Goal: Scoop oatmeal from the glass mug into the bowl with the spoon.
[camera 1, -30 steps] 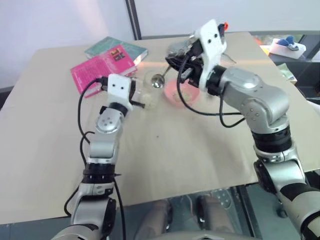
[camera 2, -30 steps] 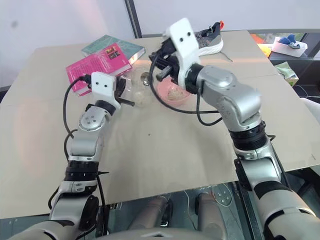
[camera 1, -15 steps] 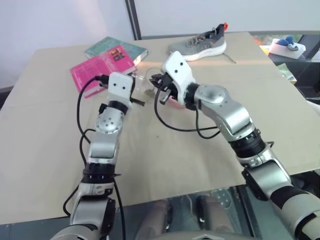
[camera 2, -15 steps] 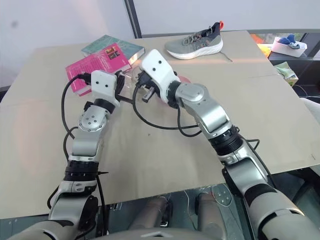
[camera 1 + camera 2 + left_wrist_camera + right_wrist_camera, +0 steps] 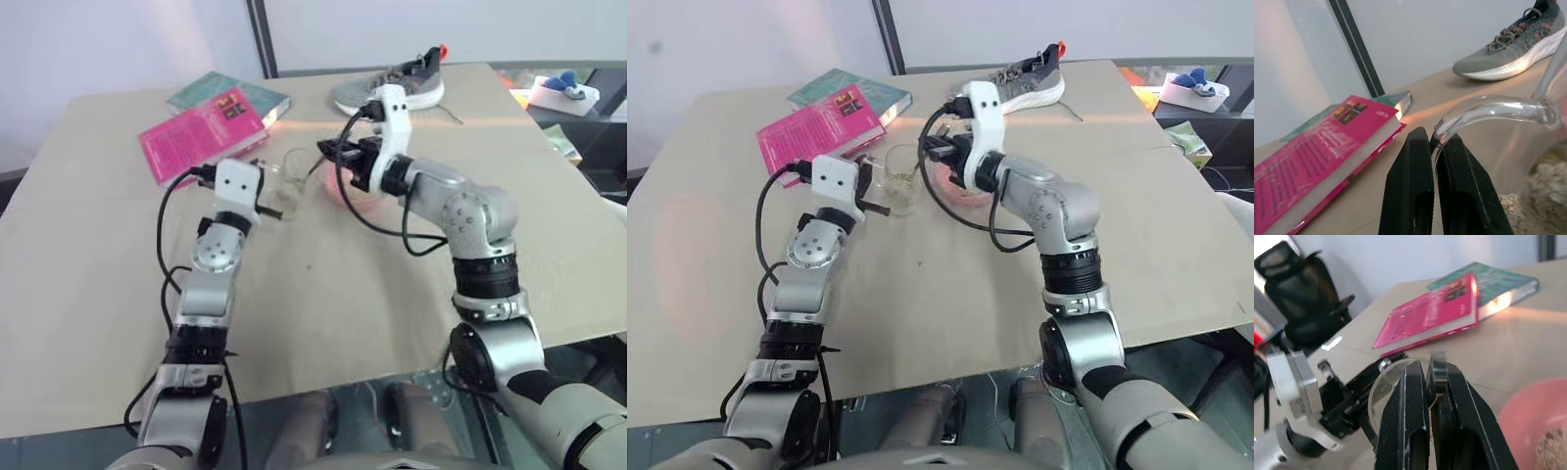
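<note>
At the far middle of the tan table, we see the glass mug standing upright with pale oatmeal heaped in its bottom. Our left gripper reaches in from the near left and has its two black fingers pinched tight on the mug's clear curved handle, which loops out between the fingertips in the left wrist view. Just to the right of the mug sits the salmon-pink bowl, close beside it; we cannot tell whether the two touch. A little oatmeal lies inside the bowl, seen at the edge of the right wrist view.

Our right gripper comes in from the right, above the bowl, and points left toward the mug. Its fingers are clamped narrow on the handle of the spoon, whose silver end pokes up between the pads. From the head views the spoon's small bowl end slants down toward the mug's rim, though whether it is inside the glass we cannot make out.

Farther left on the table lies a pink book, with a teal book partly under it on its far side. A grey running shoe with orange trim rests at the far edge, beyond the bowl. In the right wrist view a black office chair stands off the table.
</note>
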Robot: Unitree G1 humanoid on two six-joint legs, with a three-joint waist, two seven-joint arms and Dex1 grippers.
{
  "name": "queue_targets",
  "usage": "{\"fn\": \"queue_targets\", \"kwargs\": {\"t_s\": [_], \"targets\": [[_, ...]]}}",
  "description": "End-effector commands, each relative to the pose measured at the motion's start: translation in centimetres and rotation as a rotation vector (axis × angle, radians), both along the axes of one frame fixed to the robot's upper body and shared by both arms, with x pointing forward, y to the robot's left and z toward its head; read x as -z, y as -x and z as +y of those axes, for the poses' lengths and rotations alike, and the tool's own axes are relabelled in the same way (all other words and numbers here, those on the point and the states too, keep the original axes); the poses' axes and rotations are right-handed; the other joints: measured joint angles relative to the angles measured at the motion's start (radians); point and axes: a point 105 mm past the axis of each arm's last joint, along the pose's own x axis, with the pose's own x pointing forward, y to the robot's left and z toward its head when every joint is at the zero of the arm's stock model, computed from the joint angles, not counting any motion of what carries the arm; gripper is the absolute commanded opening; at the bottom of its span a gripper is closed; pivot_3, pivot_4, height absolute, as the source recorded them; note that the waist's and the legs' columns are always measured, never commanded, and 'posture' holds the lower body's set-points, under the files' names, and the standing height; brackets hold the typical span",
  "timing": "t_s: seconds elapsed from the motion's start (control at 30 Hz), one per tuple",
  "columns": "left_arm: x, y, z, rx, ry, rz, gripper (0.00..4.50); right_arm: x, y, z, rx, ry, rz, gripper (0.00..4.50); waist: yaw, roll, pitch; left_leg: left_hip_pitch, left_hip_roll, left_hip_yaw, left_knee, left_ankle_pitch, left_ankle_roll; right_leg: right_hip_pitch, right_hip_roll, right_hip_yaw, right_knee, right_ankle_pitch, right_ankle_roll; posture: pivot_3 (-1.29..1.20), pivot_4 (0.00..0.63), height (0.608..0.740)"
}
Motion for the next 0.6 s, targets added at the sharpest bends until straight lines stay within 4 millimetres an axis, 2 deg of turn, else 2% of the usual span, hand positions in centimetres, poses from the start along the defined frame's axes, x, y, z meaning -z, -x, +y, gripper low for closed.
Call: {"fn": "queue_targets", "kwargs": {"t_s": [0.03, 0.23, 0.6], "targets": [[-2.3, 0.0, -0.4, 0.009, 0.009, -0.095, 0.02, -1.9, 0.2, -0.8, 0.009, -0.086, 0.011, 0.0, 0.0, 0.0, 0.0, 0.0, 0.0, 0.0, 0.0, 0.0, 0.0, 0.0, 0.0, 0.0, 0.0, 0.0, 0.0, 0.0, 0.15, 0.74], [-2.1, -0.1, -0.4, 0.014, 0.04, -0.093, 0.02, -1.6, -0.6, -2.8, 0.075, -0.165, 0.101, 0.0, -0.001, 0.0, 0.0, 0.0, 0.0, 0.0, 0.0, 0.0, 0.0, 0.0, 0.0, 0.0, 0.0, 0.0, 0.0, 0.0, 0.15, 0.74], [-1.5, -1.0, -0.4, 0.003, 0.039, -0.062, 0.02, -2.9, -2.2, -6.0, 0.164, -0.29, 0.187, 0.0, -0.004, 0.0, 0.0, 0.0, 0.0, 0.0, 0.001, 0.0, 0.0, 0.0, 0.0, 0.0, 0.002, 0.0, 0.0, 0.0, 0.15, 0.74]]}}
